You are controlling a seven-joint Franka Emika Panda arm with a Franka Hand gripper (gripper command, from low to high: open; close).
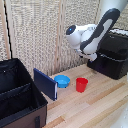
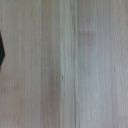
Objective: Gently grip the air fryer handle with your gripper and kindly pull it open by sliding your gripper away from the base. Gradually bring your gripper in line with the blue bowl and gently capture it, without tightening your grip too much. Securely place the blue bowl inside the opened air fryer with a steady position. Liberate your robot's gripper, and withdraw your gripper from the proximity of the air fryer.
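Note:
The black glossy air fryer (image 1: 114, 56) stands at the exterior view's right, on the wooden table. My white arm reaches down in front of its near side, and the gripper (image 1: 92, 57) hangs low by the fryer's corner. Its fingers are too small and blurred to tell open from shut. The air fryer handle is hidden from me there. The blue bowl (image 1: 62, 80) sits upright on the table, well to the exterior view's left of the gripper. The wrist view shows only bare wood and a dark sliver (image 2: 1, 50) at one edge, which is a fingertip.
A red cup (image 1: 81, 84) stands just beside the bowl. A flat dark blue panel (image 1: 45, 83) leans against a large black soft-walled bin (image 1: 17, 95) at the exterior view's left. A slatted screen (image 1: 45, 30) closes the back.

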